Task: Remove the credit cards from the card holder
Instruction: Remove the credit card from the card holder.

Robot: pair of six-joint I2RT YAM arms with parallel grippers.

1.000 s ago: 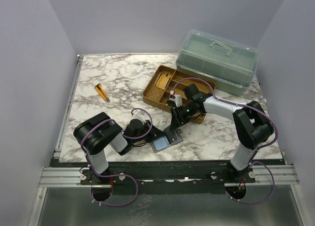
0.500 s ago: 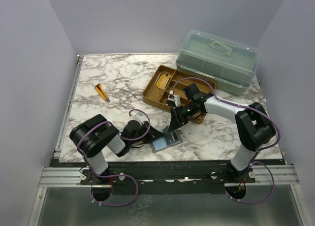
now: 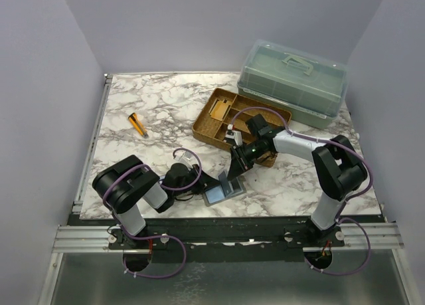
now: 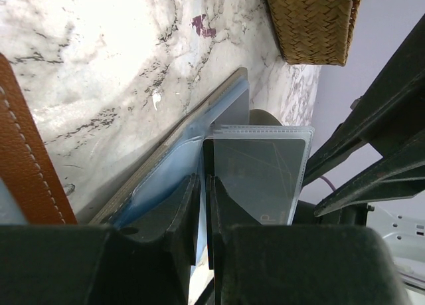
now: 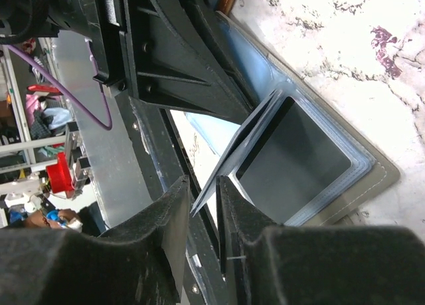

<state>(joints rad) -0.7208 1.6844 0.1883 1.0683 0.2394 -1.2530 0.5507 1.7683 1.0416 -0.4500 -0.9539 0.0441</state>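
Note:
The card holder (image 3: pixel 219 193) lies open near the table's front edge, its blue panel (image 4: pixel 163 175) facing up and a brown leather edge (image 4: pixel 23 159) beside it. A clear sleeve (image 4: pixel 259 169) with a dark card inside stands up from it. My left gripper (image 4: pixel 204 189) is shut on the holder's thin edge at the fold (image 3: pixel 203 185). My right gripper (image 5: pixel 202 199) comes down from the far side (image 3: pixel 232 175). Its jaws are narrow but still apart, with the lifted sleeve's corner (image 5: pixel 226 162) between them. The dark card (image 5: pixel 299 152) shows in the sleeve pocket.
A woven basket tray (image 3: pixel 211 133) with small items sits just behind the right arm; it also appears in the left wrist view (image 4: pixel 312 19). A lidded green plastic box (image 3: pixel 292 79) stands at the back right. An orange utility knife lies at the left. The table's front edge is right beside the holder.
The right jaws have narrowed around the sleeve's raised corner. The left arm has shifted slightly, and the holder has turned a little on the table.

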